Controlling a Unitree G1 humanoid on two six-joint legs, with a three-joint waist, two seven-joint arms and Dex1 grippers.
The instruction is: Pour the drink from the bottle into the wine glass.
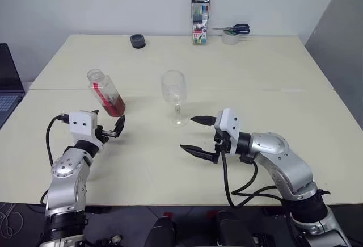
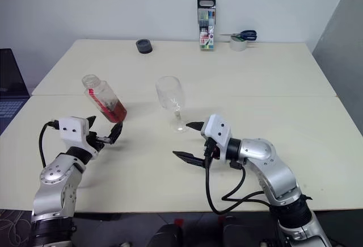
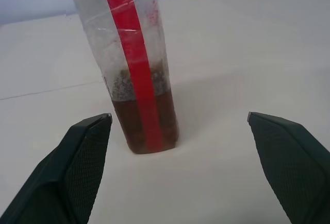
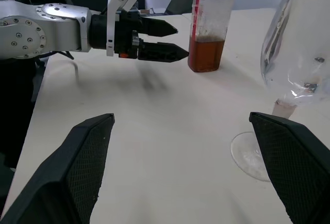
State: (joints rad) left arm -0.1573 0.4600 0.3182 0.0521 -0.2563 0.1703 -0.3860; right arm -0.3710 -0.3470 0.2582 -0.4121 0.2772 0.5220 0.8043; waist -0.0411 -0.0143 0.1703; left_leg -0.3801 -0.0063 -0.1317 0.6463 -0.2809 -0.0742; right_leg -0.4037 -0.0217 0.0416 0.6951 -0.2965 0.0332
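- Right gripper (image 1: 197,135): nearest the table's front edge, at about 5 o'clock from the table's middle. Fingers spread wide, nothing between them, pointing toward the robot's left.
- Left gripper (image 1: 116,128): at about 8 o'clock from the table's middle, fingers wide apart and empty.
- Bottle (image 1: 106,92): stands uncapped on the table (image 1: 272,71) just beyond the left gripper, at roughly 12 o'clock from its fingertips and apart from them. In the left wrist view it sits ahead of the spread fingers, not between them.
- Drink (image 4: 206,54): reddish-brown, fills about the lower third of the bottle.
- Wine glass (image 1: 174,95): upright, clear and looks empty, at about 11 o'clock from the right gripper and near it, no contact. Bottle and glass are well apart.
- Far edge, 12 o'clock: dark round object (image 1: 137,41), upright marker-pen case (image 1: 200,18), and scissors (image 1: 235,29) lying on a tape roll (image 1: 229,38).
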